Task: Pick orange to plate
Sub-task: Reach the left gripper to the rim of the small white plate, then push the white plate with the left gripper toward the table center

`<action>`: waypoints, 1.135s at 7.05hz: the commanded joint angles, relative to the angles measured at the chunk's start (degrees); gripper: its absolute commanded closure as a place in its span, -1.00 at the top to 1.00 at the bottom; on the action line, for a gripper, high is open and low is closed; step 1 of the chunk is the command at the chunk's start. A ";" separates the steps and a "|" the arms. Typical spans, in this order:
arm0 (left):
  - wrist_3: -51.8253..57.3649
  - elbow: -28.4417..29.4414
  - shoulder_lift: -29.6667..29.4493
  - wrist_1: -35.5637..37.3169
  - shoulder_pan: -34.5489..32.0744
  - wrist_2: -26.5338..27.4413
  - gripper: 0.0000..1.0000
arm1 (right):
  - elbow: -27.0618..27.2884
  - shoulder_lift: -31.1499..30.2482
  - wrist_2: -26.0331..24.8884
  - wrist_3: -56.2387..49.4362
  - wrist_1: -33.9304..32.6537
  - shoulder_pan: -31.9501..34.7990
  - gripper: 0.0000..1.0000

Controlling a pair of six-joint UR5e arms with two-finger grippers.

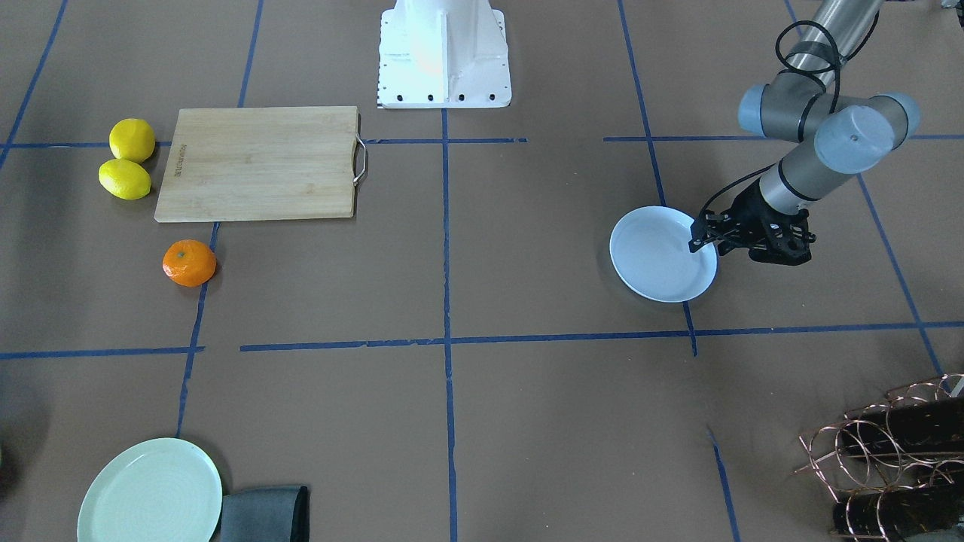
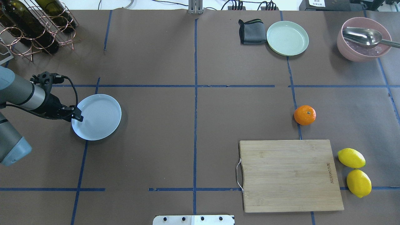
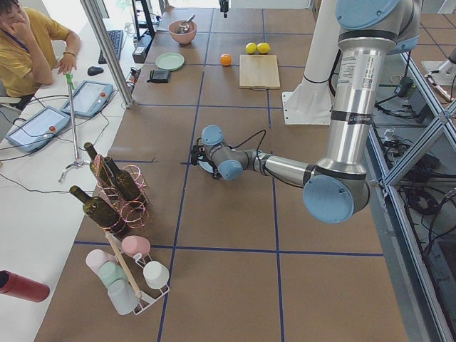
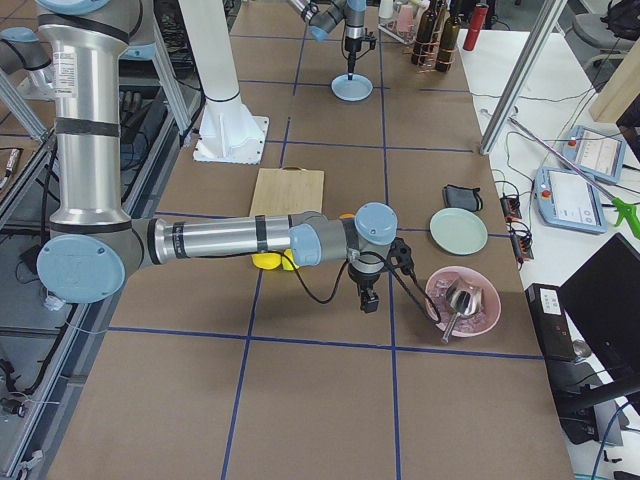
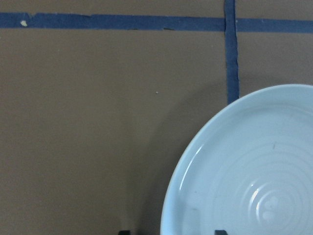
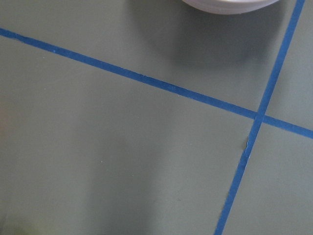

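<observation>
The orange lies by itself on the brown table, just beyond the far corner of a wooden cutting board; it also shows in the front-facing view. Far across the table sits the pale bluish-white plate, empty. My left gripper is low at the plate's edge nearest the arm, open, its fingertips on either side of the rim. My right gripper shows only in the exterior right view, hanging low over the table beside a pink bowl; it is open.
Two yellow lemons sit beside the board. A pale green plate, a folded grey cloth and the pink bowl holding a metal spoon stand at the far right. A copper rack of wine bottles occupies the far left corner.
</observation>
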 commanded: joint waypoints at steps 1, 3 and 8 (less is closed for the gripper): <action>-1.10 0.00 -0.53 -0.08 0.10 -0.25 -1.00 | 0.03 0.00 0.09 0.04 0.00 -0.02 1.00; -8.18 -4.63 -3.40 -0.09 0.10 -0.87 -1.00 | 0.47 0.00 0.09 0.04 0.09 -0.02 1.00; -29.21 5.92 -27.12 0.97 9.76 5.79 -1.00 | 0.39 0.35 0.01 -0.14 0.09 -0.02 1.00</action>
